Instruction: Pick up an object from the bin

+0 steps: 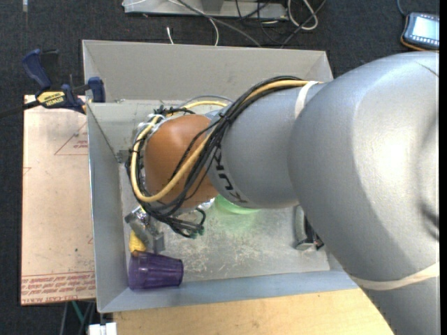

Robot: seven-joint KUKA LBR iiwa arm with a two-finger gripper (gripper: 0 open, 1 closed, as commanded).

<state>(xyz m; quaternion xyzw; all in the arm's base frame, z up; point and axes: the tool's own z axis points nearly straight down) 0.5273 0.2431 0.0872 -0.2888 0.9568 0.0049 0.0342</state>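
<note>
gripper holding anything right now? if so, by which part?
Cannot tell. The gripper is down by a small yellow thing, near a purple cup lying on its side; no hold on either shows.

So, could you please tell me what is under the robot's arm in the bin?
A light green thing peeks out beneath the arm; most of it, and anything else there, is covered.

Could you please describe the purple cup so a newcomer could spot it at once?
Start at the grey metal bin and go to its near left corner, below the arm's orange wrist cover. A purple cup lies there on its side by the front wall. It is the only purple thing, larger than the small yellow piece beside it.
</note>
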